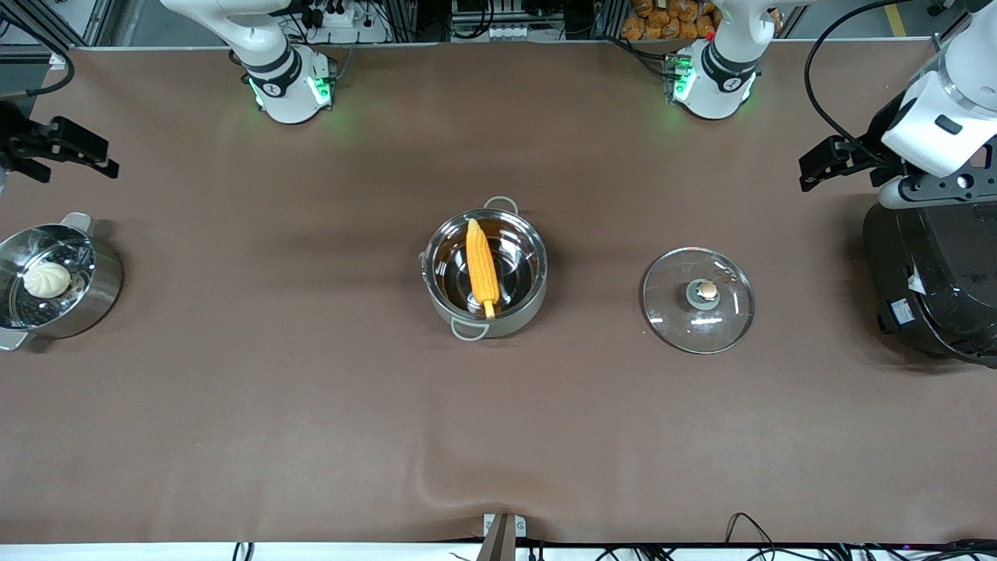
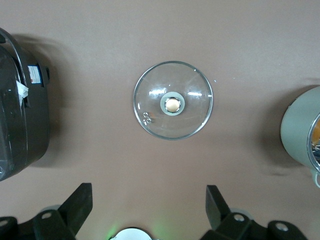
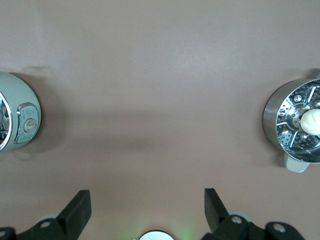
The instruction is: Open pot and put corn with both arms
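The steel pot (image 1: 510, 321) stands uncovered at the table's middle. The yellow corn (image 1: 481, 266) lies inside it, with its stub stem toward the front camera. The glass lid (image 1: 671, 305) with its tan knob (image 1: 707, 291) lies flat on the table beside the pot, toward the left arm's end. It also shows in the left wrist view (image 2: 150, 90). My left gripper (image 1: 810, 173) (image 2: 148, 200) is open and empty, up beside the rice cooker. My right gripper (image 1: 105, 160) (image 3: 147, 205) is open and empty, above the steamer pot's end of the table.
A big black rice cooker (image 1: 935, 280) (image 2: 20, 125) stands at the left arm's end. A steel steamer pot (image 1: 97, 292) (image 3: 275, 107) with a white bun (image 1: 47, 279) stands at the right arm's end. The pot's edge shows in both wrist views (image 2: 300, 130) (image 3: 17, 120).
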`<state>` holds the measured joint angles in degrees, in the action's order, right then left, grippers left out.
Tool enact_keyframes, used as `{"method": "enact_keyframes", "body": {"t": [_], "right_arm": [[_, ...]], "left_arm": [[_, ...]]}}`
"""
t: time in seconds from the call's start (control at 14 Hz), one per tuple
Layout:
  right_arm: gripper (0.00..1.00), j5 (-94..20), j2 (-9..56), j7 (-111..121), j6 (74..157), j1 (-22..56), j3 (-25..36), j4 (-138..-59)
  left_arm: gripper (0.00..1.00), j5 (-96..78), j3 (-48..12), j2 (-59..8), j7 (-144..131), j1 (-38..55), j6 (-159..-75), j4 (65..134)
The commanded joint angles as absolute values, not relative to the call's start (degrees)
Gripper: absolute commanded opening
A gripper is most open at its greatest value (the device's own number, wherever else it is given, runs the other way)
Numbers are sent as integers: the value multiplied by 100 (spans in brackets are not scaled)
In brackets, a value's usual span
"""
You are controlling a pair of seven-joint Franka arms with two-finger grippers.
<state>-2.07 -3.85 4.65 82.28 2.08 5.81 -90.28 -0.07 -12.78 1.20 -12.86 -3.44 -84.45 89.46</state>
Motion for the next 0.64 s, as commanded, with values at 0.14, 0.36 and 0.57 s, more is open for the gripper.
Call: {"method": "enact_keyframes", "body": {"t": [0.14,0.36,0.57], "right_arm": [[100,-176,-360,431,8139,97,580,-8912],[100,-176,-360,431,8139,97,580,-8912],[100,-202,-448,431,8165,-61,510,-8912]], "left_arm": [[100,-44,-1283,246,-1107,-422,-8429,8974],[100,-53,-1292,264,-1107,-492,-8429,8956],[100,-53,-1275,272,-1107,-492,-8429,8956]]}}
